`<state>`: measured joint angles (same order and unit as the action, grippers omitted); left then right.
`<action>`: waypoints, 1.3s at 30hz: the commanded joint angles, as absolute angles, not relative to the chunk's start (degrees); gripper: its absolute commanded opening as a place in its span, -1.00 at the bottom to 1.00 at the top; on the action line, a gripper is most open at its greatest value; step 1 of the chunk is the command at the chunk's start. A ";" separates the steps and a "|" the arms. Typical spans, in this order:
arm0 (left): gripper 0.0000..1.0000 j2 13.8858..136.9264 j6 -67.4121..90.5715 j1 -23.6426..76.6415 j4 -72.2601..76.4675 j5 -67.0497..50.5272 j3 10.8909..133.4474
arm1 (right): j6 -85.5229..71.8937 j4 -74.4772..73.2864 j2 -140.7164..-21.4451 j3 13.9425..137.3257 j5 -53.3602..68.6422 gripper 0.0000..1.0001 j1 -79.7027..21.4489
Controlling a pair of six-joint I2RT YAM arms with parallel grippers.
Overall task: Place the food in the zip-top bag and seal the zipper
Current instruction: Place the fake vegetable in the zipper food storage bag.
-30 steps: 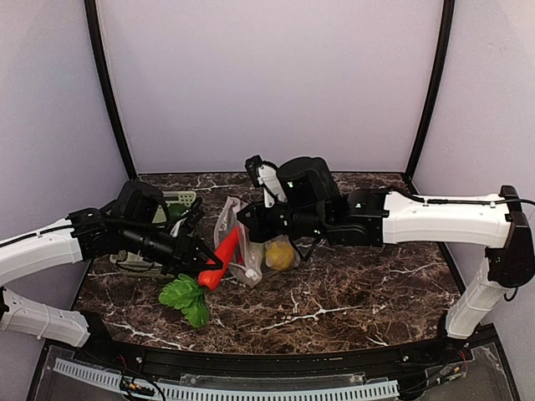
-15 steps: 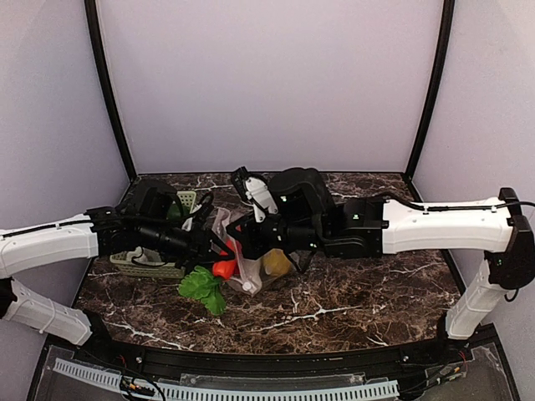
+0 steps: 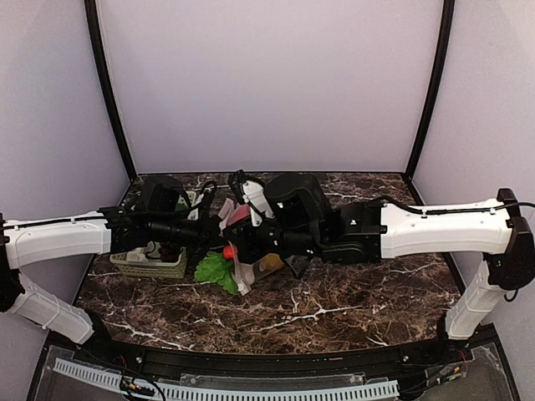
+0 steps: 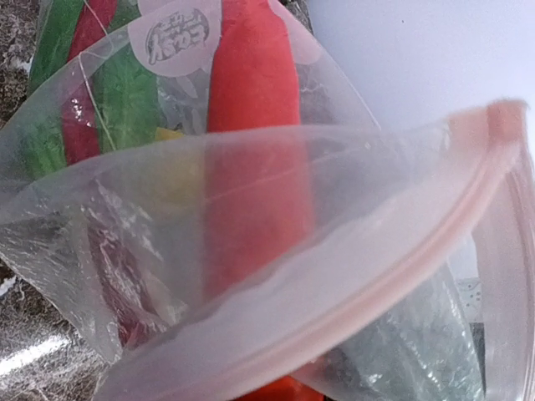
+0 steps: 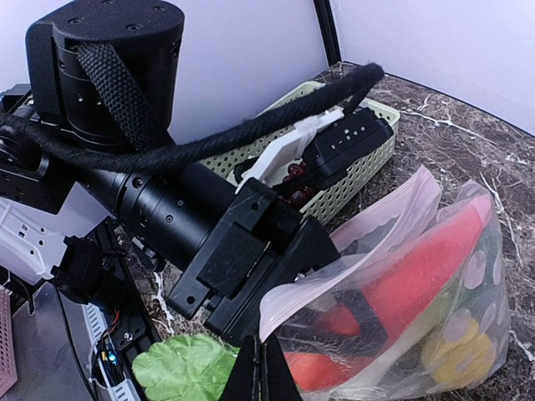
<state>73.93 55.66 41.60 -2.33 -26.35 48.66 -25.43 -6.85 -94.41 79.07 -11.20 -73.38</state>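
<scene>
The zip-top bag [image 5: 468, 251] lies on the marble table, and my right gripper [image 5: 266, 361] is shut on its mouth edge, holding it up. My left gripper [image 5: 368, 292] reaches into the mouth, its fingers closed on a long red root vegetable [image 5: 418, 276] that shows through the plastic. The root's green leafy top [image 5: 180, 368] hangs below that gripper, outside the bag. A yellow lemon [image 5: 456, 351] rests inside the bag. In the left wrist view the pink zipper [image 4: 393, 267] crosses in front of the root [image 4: 251, 167]; my own fingers are hidden there. From above, both grippers meet at the bag [image 3: 247, 274].
The pale green mesh basket [image 3: 155, 261] stands under the left arm at the table's left, dark red beads [image 5: 292, 174] inside it. Both arms cross the table's middle at low height. Black frame posts and purple walls enclose the back.
My left gripper has moved right with the root and leaf, from beside the bag into its mouth. The right arm has shifted left and lowered, still holding the bag's edge.
</scene>
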 commanded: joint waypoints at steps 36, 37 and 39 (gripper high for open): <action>0.16 80.71 43.07 42.62 2.19 -11.63 49.47 | -32.53 -3.48 -94.25 79.02 -14.72 -1.00 -74.85; 0.24 79.94 42.54 42.62 0.86 -11.75 49.78 | -32.52 -3.50 -94.09 78.83 -14.90 -1.00 -74.88; 0.32 78.72 40.87 42.62 -2.27 -11.89 50.62 | -32.49 -3.49 -94.02 78.75 -15.03 -1.00 -74.86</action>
<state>82.43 45.28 42.61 4.40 -13.15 47.90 -32.05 -5.89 -95.15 78.63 -14.20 -73.84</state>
